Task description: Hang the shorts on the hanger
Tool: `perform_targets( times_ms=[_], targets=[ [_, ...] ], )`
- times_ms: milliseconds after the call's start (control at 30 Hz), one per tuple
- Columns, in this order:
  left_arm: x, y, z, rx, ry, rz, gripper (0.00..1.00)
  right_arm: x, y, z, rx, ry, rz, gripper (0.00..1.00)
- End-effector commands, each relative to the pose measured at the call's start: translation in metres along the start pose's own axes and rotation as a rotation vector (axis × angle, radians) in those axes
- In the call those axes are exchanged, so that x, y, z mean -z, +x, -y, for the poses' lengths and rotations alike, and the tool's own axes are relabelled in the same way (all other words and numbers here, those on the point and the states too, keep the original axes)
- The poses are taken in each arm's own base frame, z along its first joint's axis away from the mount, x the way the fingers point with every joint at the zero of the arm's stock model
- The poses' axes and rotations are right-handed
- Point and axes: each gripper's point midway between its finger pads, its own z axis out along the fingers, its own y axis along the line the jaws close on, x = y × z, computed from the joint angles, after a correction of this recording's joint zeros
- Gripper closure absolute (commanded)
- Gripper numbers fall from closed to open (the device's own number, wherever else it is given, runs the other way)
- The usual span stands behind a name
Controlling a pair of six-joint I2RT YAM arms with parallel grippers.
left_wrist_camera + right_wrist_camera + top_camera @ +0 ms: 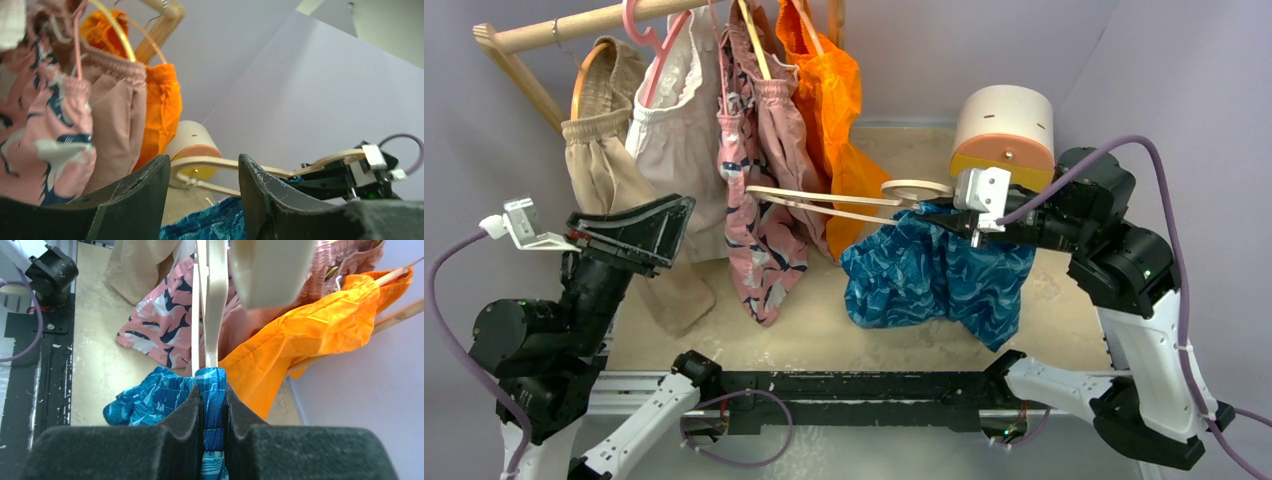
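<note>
The blue leaf-print shorts hang bunched from my right gripper and droop toward the table. The pale wooden hanger lies level in the air and reaches left from that gripper, with its hook near the jaws. In the right wrist view my right gripper is shut on a fold of the shorts, and the hanger comes out just above that fold. My left gripper is open and empty, raised at the left. In its own view my left gripper points at the hanger and the shorts.
A wooden rack rod at the back carries beige shorts, a pale garment, pink patterned shorts and an orange garment. A white and orange cylinder stands at the back right. A black rail runs along the near edge.
</note>
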Motion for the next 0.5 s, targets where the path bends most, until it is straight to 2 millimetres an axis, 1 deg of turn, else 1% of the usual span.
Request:
perform_targets(
  times_ms=[0, 67, 167, 333, 467],
  targets=[
    [-0.003, 0.030, -0.047, 0.256, -0.274, -0.050, 0.49, 0.020, -0.050, 0.019, 0.144, 0.119, 0.174, 1.00],
    [-0.004, 0.048, -0.058, 0.337, -0.323, -0.083, 0.49, 0.026, -0.062, 0.020, 0.172, 0.142, 0.226, 1.00],
    [-0.003, 0.071, -0.063, 0.446, -0.343, -0.133, 0.49, 0.032, -0.072, 0.019, 0.197, 0.155, 0.272, 1.00],
    [-0.004, 0.097, -0.063, 0.601, -0.339, -0.192, 0.49, 0.035, -0.088, 0.012, 0.225, 0.118, 0.338, 1.00],
    [-0.010, 0.133, -0.062, 0.749, -0.321, -0.293, 0.49, 0.032, -0.099, 0.002, 0.228, 0.057, 0.411, 1.00]
  ],
)
